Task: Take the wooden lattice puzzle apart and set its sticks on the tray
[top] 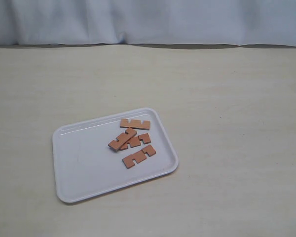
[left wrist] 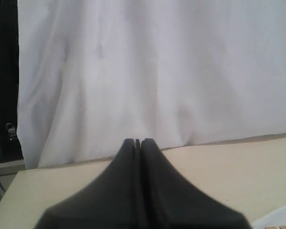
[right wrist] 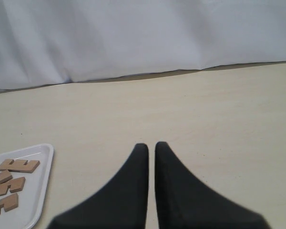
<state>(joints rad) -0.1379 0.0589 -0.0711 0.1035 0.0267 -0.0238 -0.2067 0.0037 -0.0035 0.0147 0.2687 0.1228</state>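
**Table (top: 237, 197) front bare-faced, tray (top: 74, 148) holds all four sticks (top: 138, 157)**

Table first, then the tray sitting left of centre. The left gripper (left wrist: 137, 141) and right gripper (right wrist: 151, 144) are both clenched on nothing, off to the tray's sides. The puzzle looks fully apart. Its sticks lie on the tray's right half, two overlapping, one just beside the far rim. A knock to the tray should leave that one inside the raised rim.
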